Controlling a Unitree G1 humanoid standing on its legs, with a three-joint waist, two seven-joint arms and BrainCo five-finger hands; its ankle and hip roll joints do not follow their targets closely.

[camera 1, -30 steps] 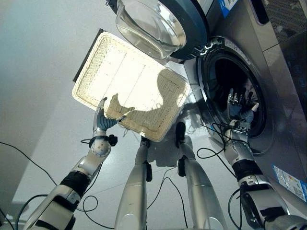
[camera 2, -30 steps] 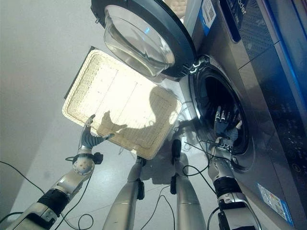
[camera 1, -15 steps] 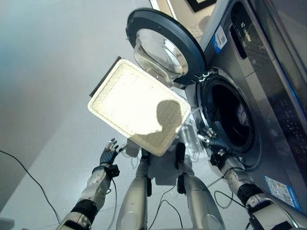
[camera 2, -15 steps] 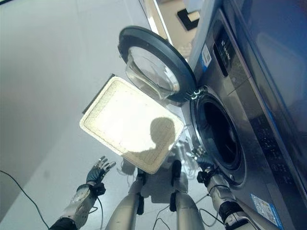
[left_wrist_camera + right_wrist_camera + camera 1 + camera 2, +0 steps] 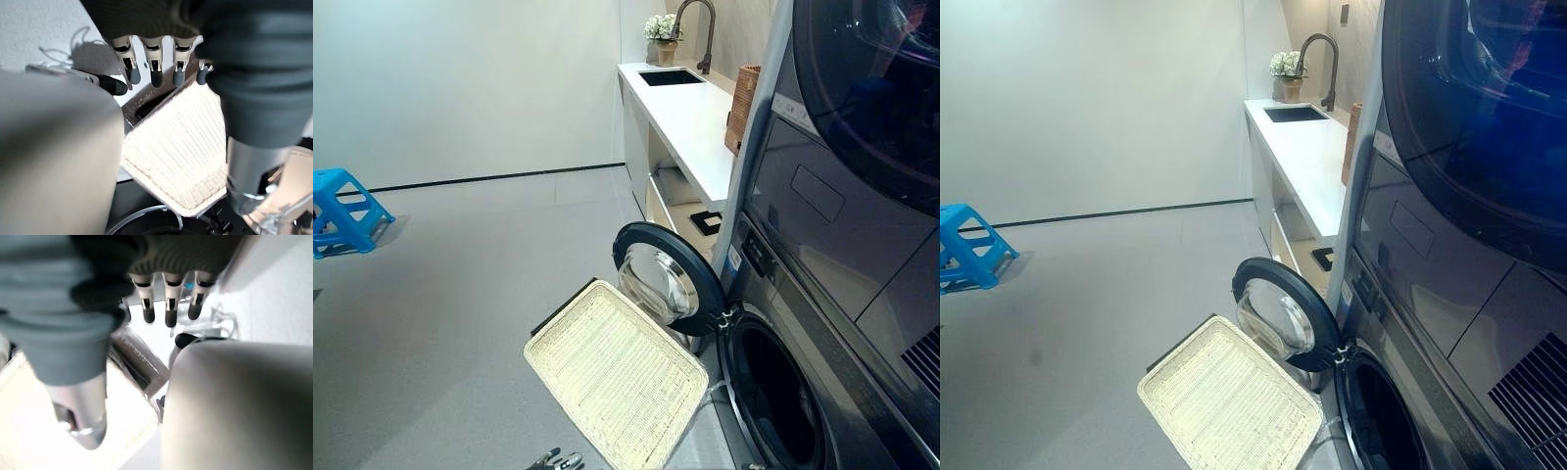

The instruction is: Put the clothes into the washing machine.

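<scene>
Hanging with fingers loose and straight, the left hand (image 5: 155,68) holds nothing, and the right hand (image 5: 168,303) is likewise open and empty. Just beyond them on a stand lies the wicker basket (image 5: 617,382) — bare inside, no clothes to be seen in it. Beside it the washing machine (image 5: 803,392) stands with its round door (image 5: 666,284) swung wide; the drum is too dark to tell whether garments lie within. Clothes, I judge, would be light, soft and floppy — best bunched by a fold. Farther off stand a white counter (image 5: 690,117) and a blue stool (image 5: 342,211).
</scene>
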